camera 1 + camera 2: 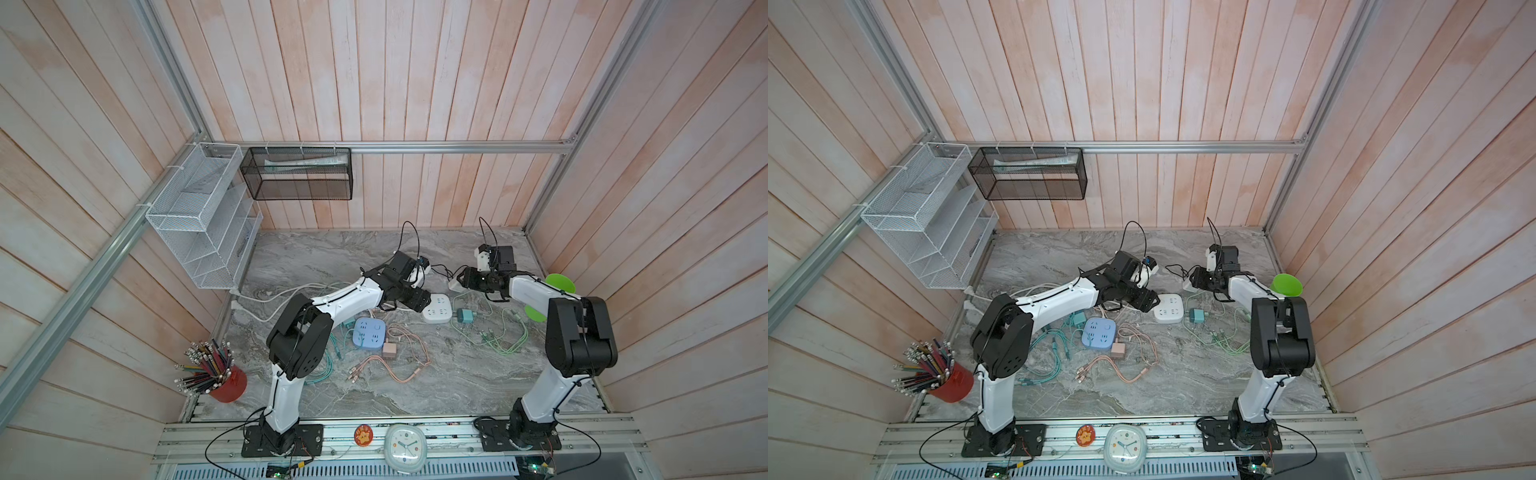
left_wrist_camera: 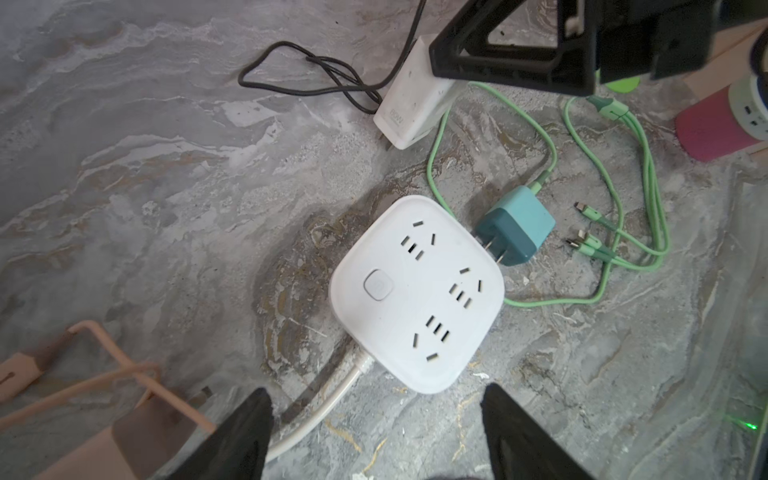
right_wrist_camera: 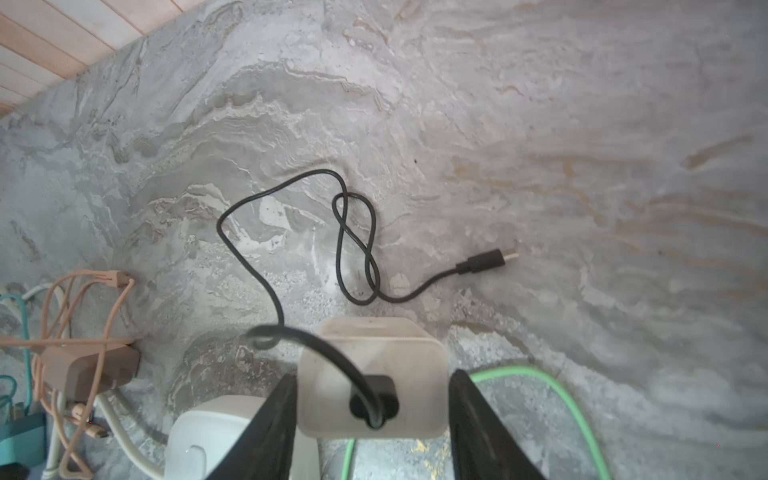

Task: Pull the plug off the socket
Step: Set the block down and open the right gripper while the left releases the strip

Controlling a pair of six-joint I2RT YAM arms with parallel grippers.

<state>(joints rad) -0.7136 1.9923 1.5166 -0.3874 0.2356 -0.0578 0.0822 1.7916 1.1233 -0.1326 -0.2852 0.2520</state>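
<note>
One white blocky plastic charger plug (image 2: 409,104) is seen out of the white rounded-square plastic socket strip (image 2: 415,295). It sits near the strip over the grey marble-pattern table (image 3: 540,124), framed by the jaws of the right gripper (image 3: 372,376). The jaws sit close on both flanks, but a firm clamp cannot be told. The left gripper (image 2: 376,392) is held apart and empty, just short of the socket strip.

No plug is seated in the strip's outlets. A teal plastic plug (image 2: 517,230) lies beside it, prongs touching its edge.

The white plug is judged light, rigid, smooth-sided and a bit slippery. Hold is best taken across its flat flanks, not by the thin black cable (image 3: 357,241), which is limp and may drag.

Containers:
- A red cylindrical cup (image 1: 227,384) is packed with pencils.
- A black wire-mesh wall basket (image 1: 297,174) holds a pale tube-like item.
- The contents of a white wire-mesh wall rack (image 1: 199,216) cannot be made out.
- A green plastic bowl (image 1: 1286,284), partly hidden, shows nothing inside.
</note>
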